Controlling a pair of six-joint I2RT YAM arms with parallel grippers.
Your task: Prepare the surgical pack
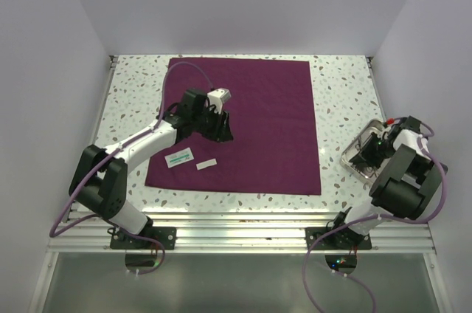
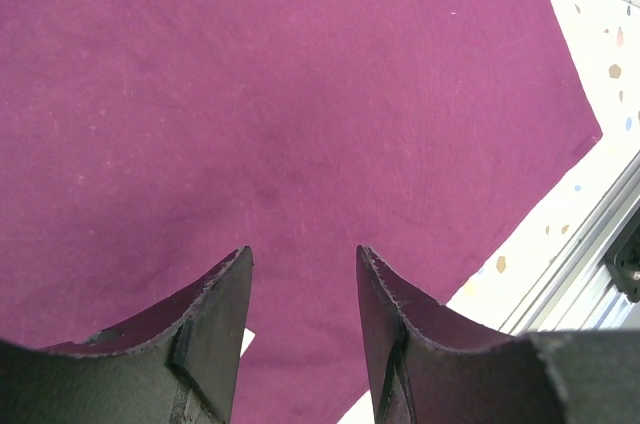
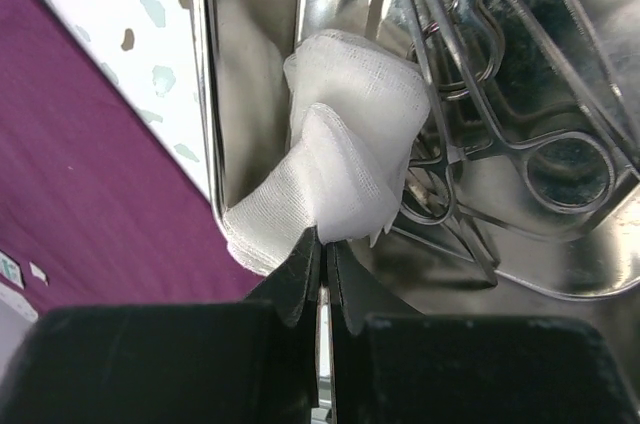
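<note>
Biggest first: the surgical pack (image 1: 251, 121), a maroon drape, lies spread flat on the table (image 1: 339, 84). It's directly under the left gripper (image 2: 300, 264), whose jaws stand apart w/ nothing between them, and off to one side of the right gripper (image 3: 322, 244), beyond the tray wall. Risk there: if the left fingers dip too low & close, they prob. bunch the cloth and drag it, shifting whatever sits on it. Next, the steel tray (image 3: 250, 64): the right gripper is inside it, jaws pinched together on an edge of the gauze (image 3: 350, 134), so a lift at an angle could nudge the tray or scrape its wall. Instruments (image 3: 530, 144) lie just beside the gauze, ahead of the fingertips, some touching it as far as I can tell; a ring handle could snag, ride up w/ the gauze, then drop. The grip looks thin, edge only, so the gauze may slip out or unfold mid-carry. Smallest: a white packet (image 1: 179, 158) & a small strip (image 1: 207, 164) sit on the drape just behind the left gripper, twd its arm base; easy to knock w/ the wrist.
</note>
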